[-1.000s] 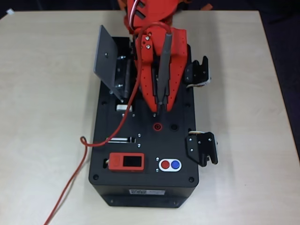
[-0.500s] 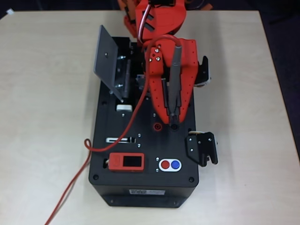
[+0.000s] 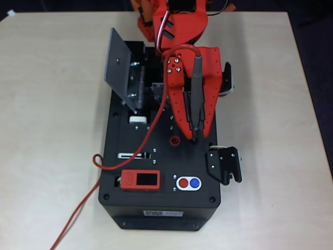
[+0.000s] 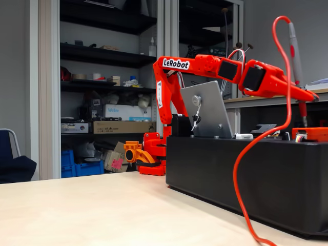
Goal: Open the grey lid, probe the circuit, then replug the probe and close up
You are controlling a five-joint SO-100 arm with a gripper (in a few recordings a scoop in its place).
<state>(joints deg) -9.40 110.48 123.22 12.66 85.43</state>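
Standing open, grey lid [image 3: 120, 65], fingers [image 3: 195, 136] gripping probe [image 3: 197, 99]

The orange arm [image 4: 205, 66] reaches to the right over the black box [image 4: 246, 179]. The gripper [image 4: 307, 96] holds the probe [image 4: 296, 56] upright, tip down. The grey lid [image 4: 206, 117] stands open. The red cable [image 4: 256, 148] hangs down to the table [image 4: 102, 210].

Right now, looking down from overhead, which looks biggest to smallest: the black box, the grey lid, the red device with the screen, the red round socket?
1. black box
2. grey lid, tilted open
3. red device
4. red round socket
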